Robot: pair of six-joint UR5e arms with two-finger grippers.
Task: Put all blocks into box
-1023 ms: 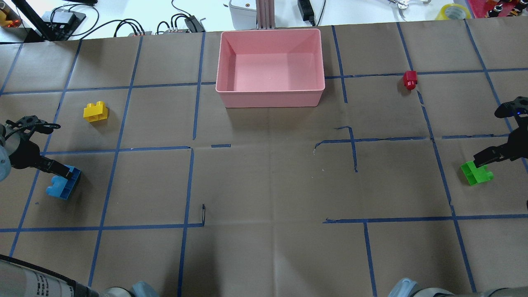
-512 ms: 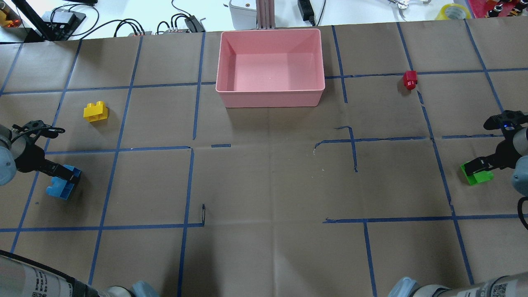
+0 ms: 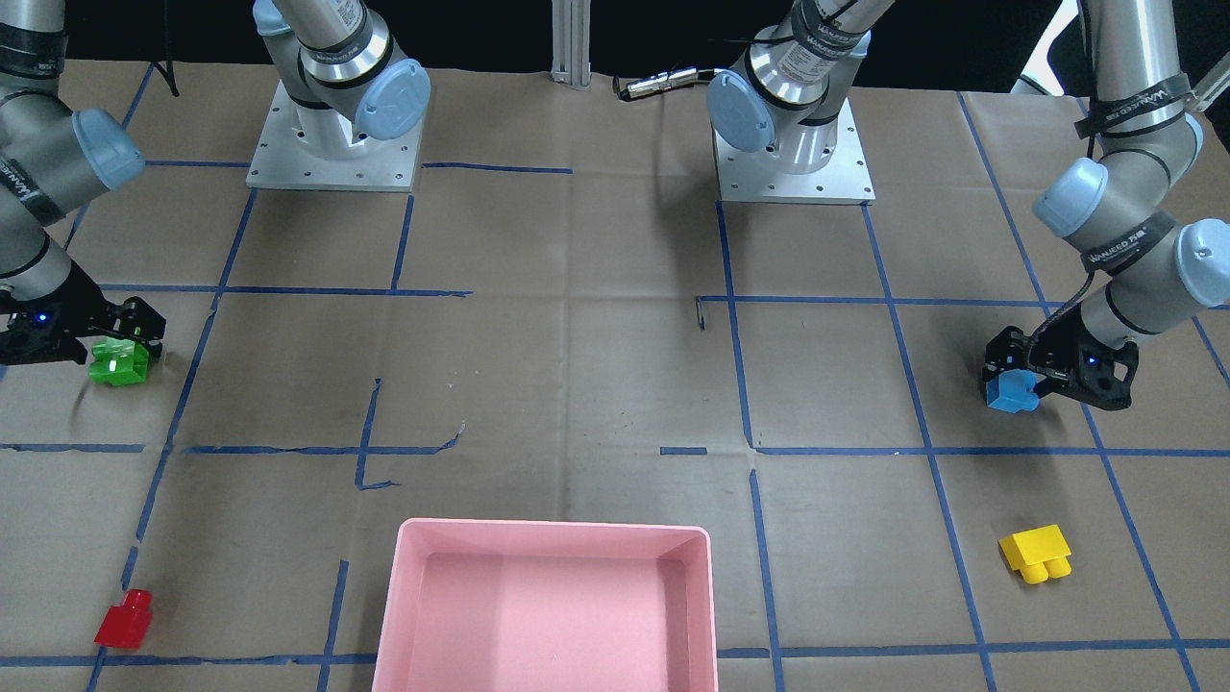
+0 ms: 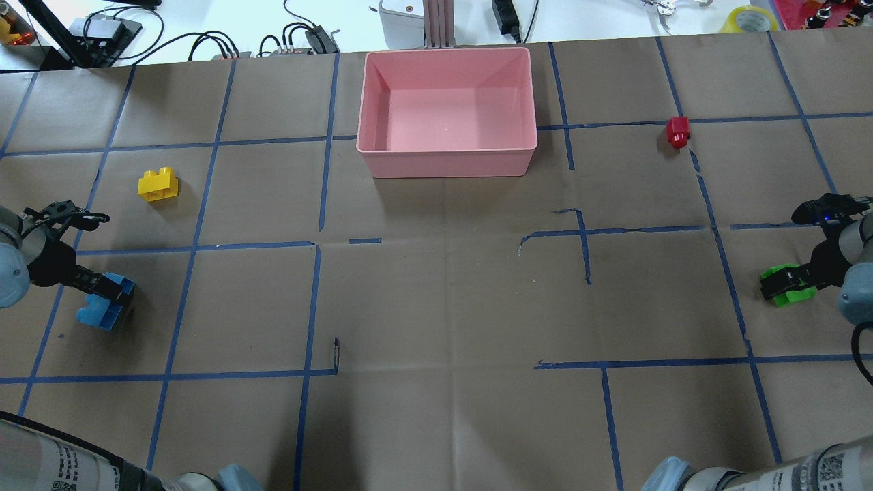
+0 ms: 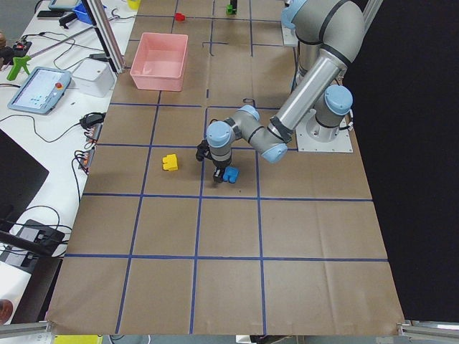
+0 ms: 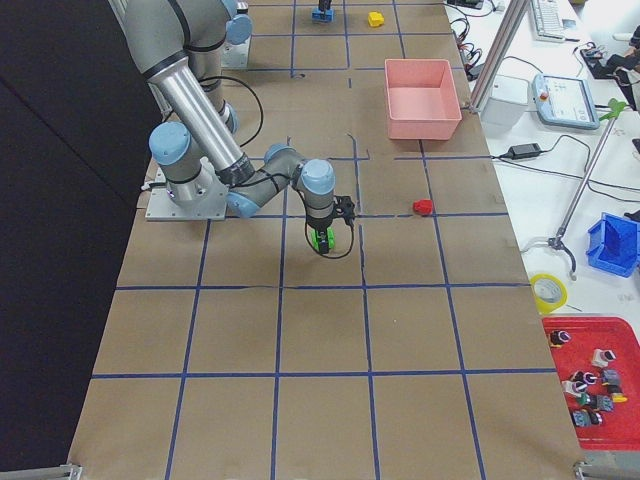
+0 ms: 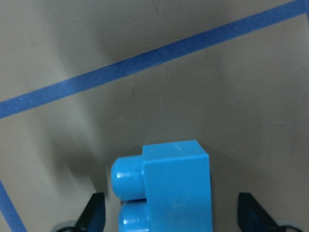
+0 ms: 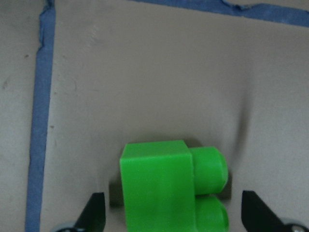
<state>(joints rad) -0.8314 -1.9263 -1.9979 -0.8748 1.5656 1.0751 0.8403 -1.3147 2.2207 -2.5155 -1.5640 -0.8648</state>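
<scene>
Two bricks, the blue brick (image 7: 164, 179) and the green brick (image 8: 157, 186), lie at opposite ends of the table (image 4: 443, 307), well apart from the pink box (image 4: 447, 162), straddled by my spread left claw (image 7: 174, 215) and right claw (image 8: 175, 215), where an off-centre squeeze could twist one loose.

Overhead, at the table's right edge, the right gripper (image 4: 781, 285) is coming down over the green brick (image 4: 796, 296). Its black fingers, which were above the brick's far side a second ago, are now lying lower across it and hiding more of the green; more of the right arm's grey wrist is showing at the right edge, and its labelled tube is stretching further along the near right corner. At the left edge, the left gripper (image 4: 114, 289) is easing slightly lower over the blue brick (image 4: 95, 315); more of that arm's grey joint is showing.
</scene>
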